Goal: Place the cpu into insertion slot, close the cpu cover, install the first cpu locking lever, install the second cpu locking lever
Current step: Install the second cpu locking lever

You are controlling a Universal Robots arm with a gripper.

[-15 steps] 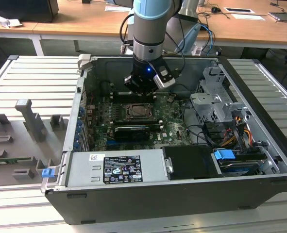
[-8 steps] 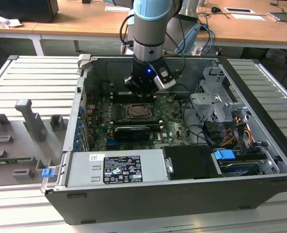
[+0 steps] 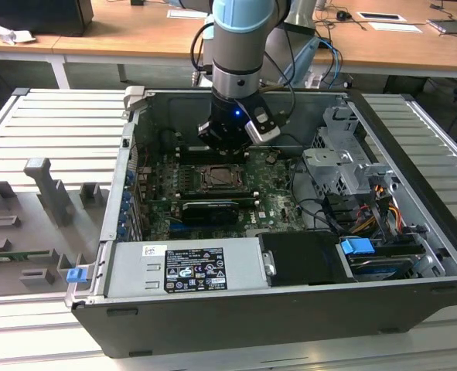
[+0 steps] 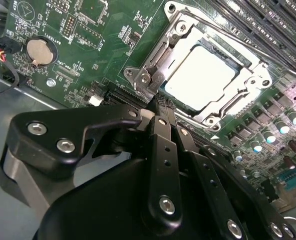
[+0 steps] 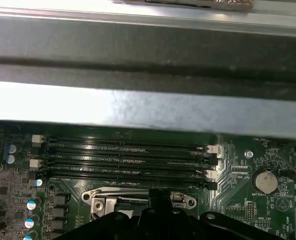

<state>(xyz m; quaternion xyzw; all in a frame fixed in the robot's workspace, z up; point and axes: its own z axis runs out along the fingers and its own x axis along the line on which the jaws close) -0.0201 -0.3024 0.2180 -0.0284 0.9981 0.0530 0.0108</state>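
**CPU seated and cover down; lever status unconfirmed**

In the second wrist view the cpu (image 4: 200, 77) lay flat inside the insertion slot (image 4: 235, 67), its pale metal top showing through the window of the cpu cover (image 4: 175, 37). The cover appeared lowered over the chip and level with the socket frame. On that evidence the first two steps were judged done.

The gripper (image 4: 161, 104) hung just above the motherboard (image 4: 82, 30), at the socket corner nearest it. Its fingers were pressed together with nothing between them, the tips close to the cover's edge; contact could not be confirmed.

The locking levers could not be judged. Thin metal ran along the socket sides, but whether either lever was hooked under its catch was not discernible. Both lever steps were therefore treated as open.

In the exterior view the gripper (image 3: 230, 137) stood behind the socket inside the open computer case (image 3: 236, 317), leaving the whole socket in view. In the first wrist view the black gripper body hid the near part of the cover (image 5: 137, 194); the memory slots (image 5: 122, 160) beyond were unobstructed.
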